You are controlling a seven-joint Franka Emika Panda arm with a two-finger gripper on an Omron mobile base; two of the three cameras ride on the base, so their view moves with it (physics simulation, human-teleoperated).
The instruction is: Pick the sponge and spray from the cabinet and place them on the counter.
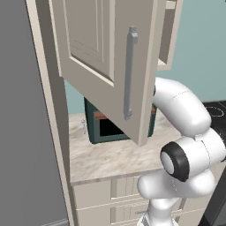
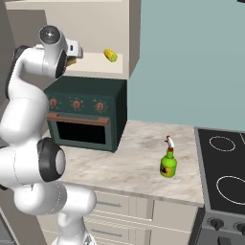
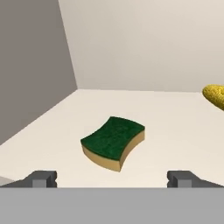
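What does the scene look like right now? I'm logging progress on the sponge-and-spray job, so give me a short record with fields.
spray: standing upright on the counter, beside the cooktop
sponge: lying on the cabinet shelf, green face up
gripper: open, inside the cabinet, fingertips either side of and short of the sponge
cabinet door: swung open
other item on shelf: a yellow object, right of the sponge
done: spray placed
left: sponge
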